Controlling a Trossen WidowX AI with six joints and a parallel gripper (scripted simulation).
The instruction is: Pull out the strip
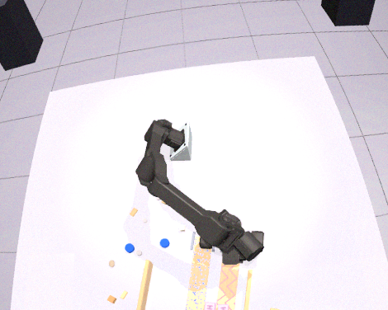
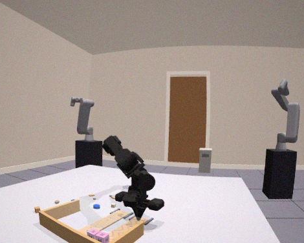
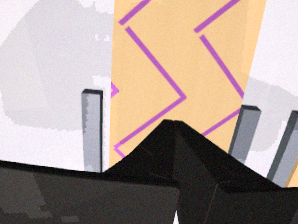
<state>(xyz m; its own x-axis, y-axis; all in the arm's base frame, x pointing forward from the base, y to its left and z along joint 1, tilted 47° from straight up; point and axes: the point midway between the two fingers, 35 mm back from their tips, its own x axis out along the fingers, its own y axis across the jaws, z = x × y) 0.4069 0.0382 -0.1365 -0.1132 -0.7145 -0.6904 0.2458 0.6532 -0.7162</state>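
A pale orange strip with a purple zigzag [image 1: 228,284] [image 2: 120,230] [image 3: 150,70] lies along the right side of the wooden frame in the top view. A dotted orange strip [image 1: 199,272] [image 2: 101,222] lies left of it. Two pink lettered cubes [image 1: 210,306] [image 2: 102,236] sit side by side at the lower image edge; their letters are too blurred to read, and which strip each rests on I cannot tell. My gripper [image 2: 138,218] [image 3: 170,129] is shut and empty, pointing down at the zigzag strip's near end. Whether it touches the strip is unclear.
Short grey bars [image 2: 149,221] [image 3: 92,130] flank the strips' near ends. The wooden frame [image 1: 144,284] [image 2: 59,224] has raised walls on both sides. Blue discs [image 1: 164,243] [image 2: 96,206] and small scattered bits [image 1: 134,212] lie left of the arm.
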